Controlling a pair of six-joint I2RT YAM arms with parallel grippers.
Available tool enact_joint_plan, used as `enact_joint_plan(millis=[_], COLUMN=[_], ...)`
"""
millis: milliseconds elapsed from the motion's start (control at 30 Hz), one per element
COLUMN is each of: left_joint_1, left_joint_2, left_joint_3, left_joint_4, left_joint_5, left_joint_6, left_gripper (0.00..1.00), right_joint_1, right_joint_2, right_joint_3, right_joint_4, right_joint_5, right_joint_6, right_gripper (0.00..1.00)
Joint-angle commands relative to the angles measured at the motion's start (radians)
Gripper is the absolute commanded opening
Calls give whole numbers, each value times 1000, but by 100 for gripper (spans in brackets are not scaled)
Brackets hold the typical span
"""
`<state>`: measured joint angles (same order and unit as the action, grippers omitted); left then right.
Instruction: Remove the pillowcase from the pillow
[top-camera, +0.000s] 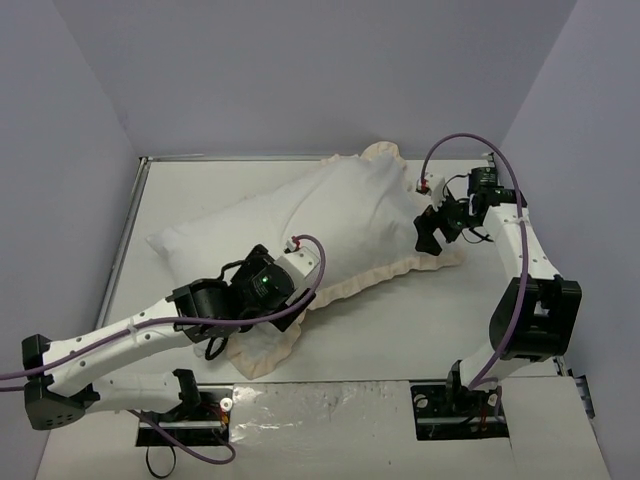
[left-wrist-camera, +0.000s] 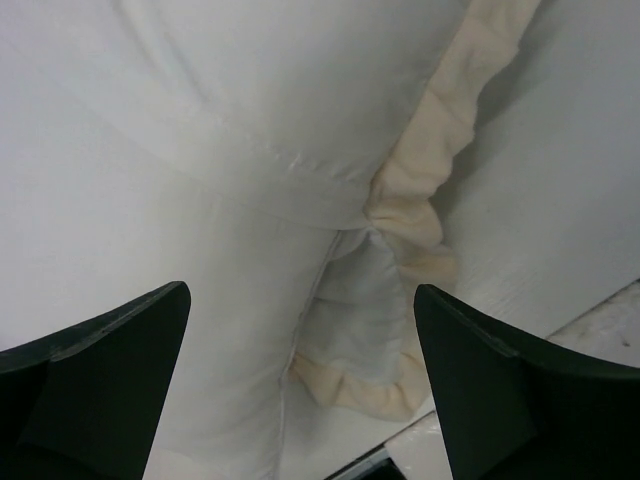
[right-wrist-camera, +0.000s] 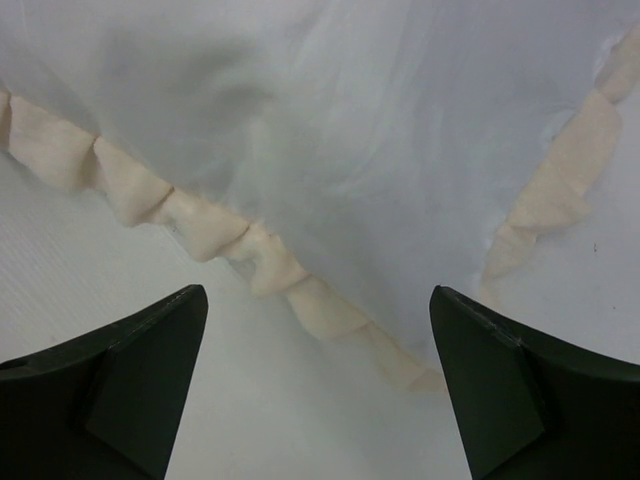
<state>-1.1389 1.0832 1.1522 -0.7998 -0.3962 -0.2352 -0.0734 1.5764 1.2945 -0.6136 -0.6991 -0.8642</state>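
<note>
My left gripper (left-wrist-camera: 302, 290) and right gripper (right-wrist-camera: 318, 290) gape, released. Best pinch only the cream-frilled white fabric pillowcase (top-camera: 370, 215) mid-frame, sparing the plump white pillow (top-camera: 195, 240).

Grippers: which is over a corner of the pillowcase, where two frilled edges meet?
Both: two of the pillowcase's frilled edges converge between the right gripper's open fingers. The left gripper also sees two meet.

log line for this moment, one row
left gripper: open, above white cream-frilled fabric pillowcase | right gripper: open, above its cream ruffled frill | held: nothing | pillowcase: not yet removed
</note>
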Motion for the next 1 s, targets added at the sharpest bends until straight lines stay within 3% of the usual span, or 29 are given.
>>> enact_joint_plan(millis=[0, 433, 767, 800, 833, 900, 933, 967], left_joint_1=[-25, -16, 220, 241, 248, 275, 284, 294], left_joint_2=[7, 158, 251, 259, 261, 270, 270, 271], left_joint_3=[-31, -85, -69, -69, -71, -71, -69, -69], left_joint_4=[-21, -108, -85, -73, -64, -43, -35, -27], left_joint_5=[-170, -254, -127, -119, -115, -90, -84, -76], left_joint_6=[129, 2, 79, 95, 106, 125, 138, 145], left_gripper=[94, 94, 100, 97, 85, 73, 54, 43], right_joint_1=[-16, -28, -29, -29, -31, -29, -31, -31], right_joint_2=[-24, 20, 19, 17, 16, 16, 16, 17], right_joint_3=[-1, 11, 20, 19, 12, 9, 9, 9], right_joint_4=[-40, -38, -38, -38, -40, -40, -40, -40], right_joint_5=[1, 1, -20, -19, -20, -20, -22, -26], right_joint_6=[-33, -19, 1, 1, -2, -2, -1, -1], right_gripper=[89, 90, 90, 90, 90, 90, 90, 89])
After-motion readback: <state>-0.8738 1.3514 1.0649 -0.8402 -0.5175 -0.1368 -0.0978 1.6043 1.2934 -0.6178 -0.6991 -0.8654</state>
